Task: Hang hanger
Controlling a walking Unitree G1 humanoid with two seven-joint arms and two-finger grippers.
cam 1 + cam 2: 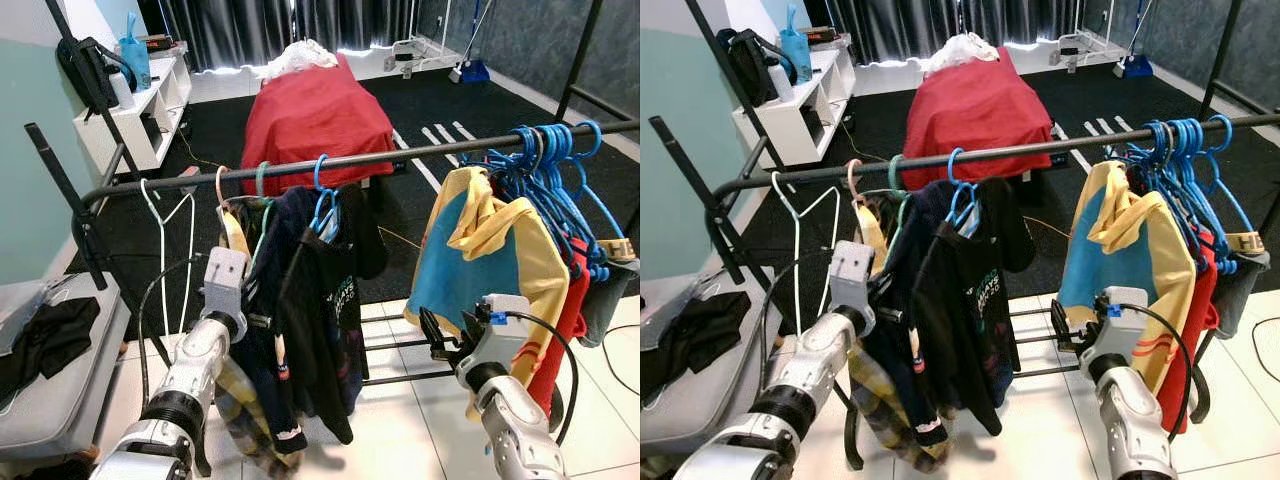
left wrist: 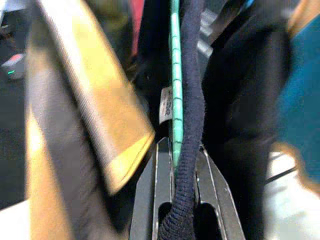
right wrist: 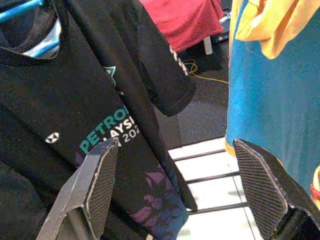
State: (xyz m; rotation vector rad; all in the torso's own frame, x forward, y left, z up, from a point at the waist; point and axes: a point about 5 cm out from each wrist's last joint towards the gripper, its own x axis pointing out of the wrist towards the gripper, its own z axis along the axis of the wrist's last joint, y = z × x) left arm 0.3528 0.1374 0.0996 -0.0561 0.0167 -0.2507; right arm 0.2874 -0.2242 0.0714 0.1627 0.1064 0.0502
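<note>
The green hanger [image 1: 262, 182] hooks over the rail [image 1: 420, 153] near its left end, carrying a navy garment [image 1: 290, 270]. The left wrist view shows the left gripper [image 2: 176, 165] clenched on that hanger's arm and the garment's collar. The right gripper [image 3: 175, 185] hangs released before the black t-shirt [image 3: 100, 115].

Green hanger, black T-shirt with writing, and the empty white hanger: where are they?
green hanger [image 2: 175, 75], left wrist view, on its ribbed arm above the end effector.
black T-shirt [image 3: 100, 115], right wrist view, on its front by the lettering.
white hanger [image 1: 163, 225], left eye view, on its neck.
</note>
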